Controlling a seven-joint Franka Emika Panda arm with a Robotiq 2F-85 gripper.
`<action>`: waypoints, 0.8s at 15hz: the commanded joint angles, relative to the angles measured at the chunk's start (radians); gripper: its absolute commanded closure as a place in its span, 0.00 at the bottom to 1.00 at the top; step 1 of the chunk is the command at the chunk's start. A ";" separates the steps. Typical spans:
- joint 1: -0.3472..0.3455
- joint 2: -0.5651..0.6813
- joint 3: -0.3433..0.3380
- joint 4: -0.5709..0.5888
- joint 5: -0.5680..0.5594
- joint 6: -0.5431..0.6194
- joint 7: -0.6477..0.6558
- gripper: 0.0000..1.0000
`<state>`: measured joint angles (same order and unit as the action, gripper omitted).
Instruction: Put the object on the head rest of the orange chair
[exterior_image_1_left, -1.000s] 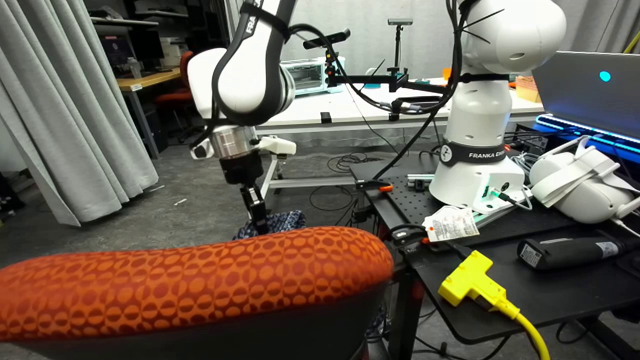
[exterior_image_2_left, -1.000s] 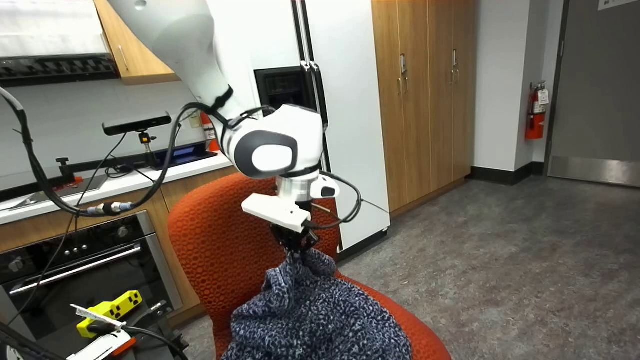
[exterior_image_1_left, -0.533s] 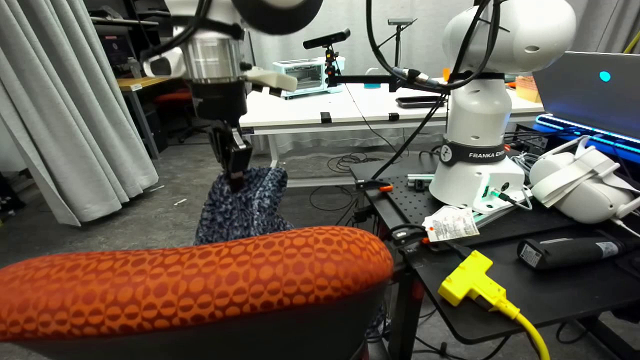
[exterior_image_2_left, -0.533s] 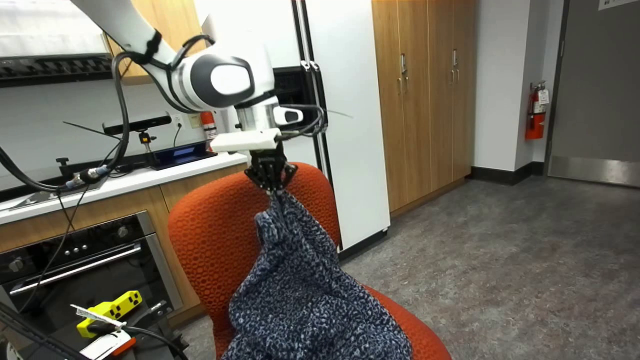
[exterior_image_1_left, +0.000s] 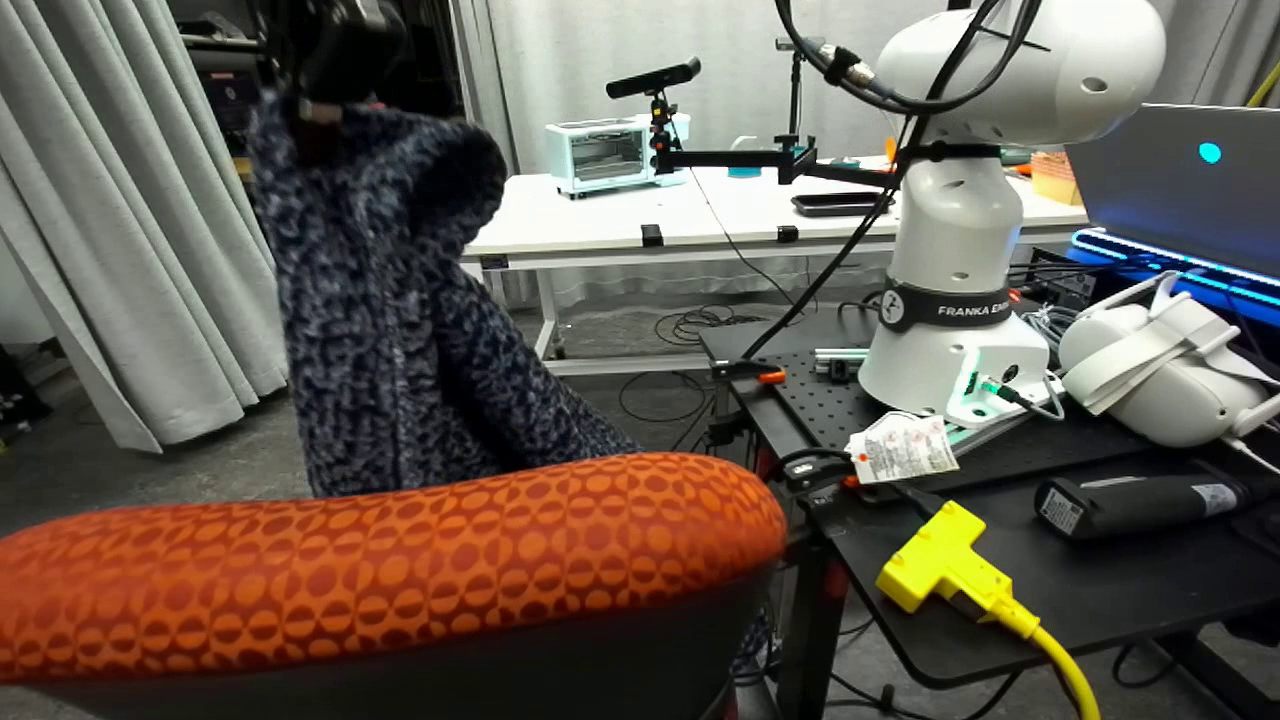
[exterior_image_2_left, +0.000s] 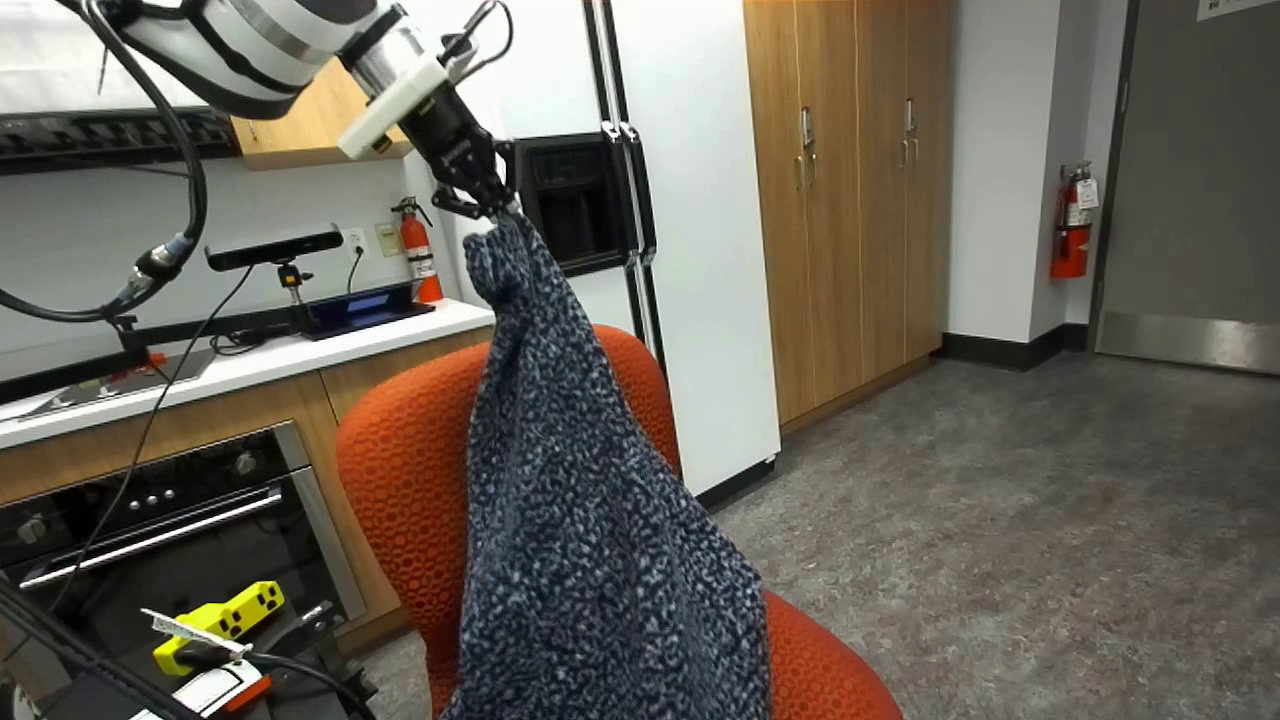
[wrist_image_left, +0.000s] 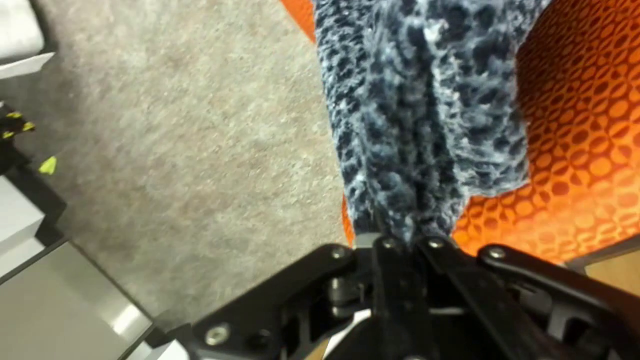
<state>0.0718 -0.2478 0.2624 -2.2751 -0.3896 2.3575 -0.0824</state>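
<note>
The object, a fuzzy dark navy and white-grey cloth (exterior_image_1_left: 370, 300), hangs from my gripper (exterior_image_1_left: 318, 125) in front of the orange chair's backrest. In an exterior view the cloth (exterior_image_2_left: 590, 500) stretches from the gripper (exterior_image_2_left: 505, 212), raised above the backrest top, down to the seat of the orange chair (exterior_image_2_left: 835, 665). The orange patterned head rest (exterior_image_1_left: 400, 570) crosses the foreground and hides the cloth's lower part there. In the wrist view the gripper (wrist_image_left: 402, 237) is shut on a bunched edge of the cloth (wrist_image_left: 415, 115), with orange upholstery (wrist_image_left: 595, 165) beside it.
A black table (exterior_image_1_left: 1080, 590) with the robot base (exterior_image_1_left: 950, 350), a yellow power strip (exterior_image_1_left: 945, 560) and a white headset (exterior_image_1_left: 1165, 370) stands beside the chair. A camera on a stand (exterior_image_1_left: 655, 80) is behind. A fridge (exterior_image_2_left: 690, 250) and a counter (exterior_image_2_left: 450, 322) stand behind the chair.
My gripper has risen from low over the seat to above the backrest top and tilted, pulling the cloth up with it. The cloth now hangs stretched and tall. The chair has not moved.
</note>
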 joint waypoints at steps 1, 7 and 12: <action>0.039 -0.016 0.080 0.152 -0.170 -0.087 0.117 0.99; 0.106 0.074 0.212 0.380 -0.417 -0.069 0.200 0.99; 0.223 0.195 0.330 0.534 -0.654 -0.131 0.283 0.99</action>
<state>0.2211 -0.1511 0.5439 -1.8785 -0.9116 2.2868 0.1585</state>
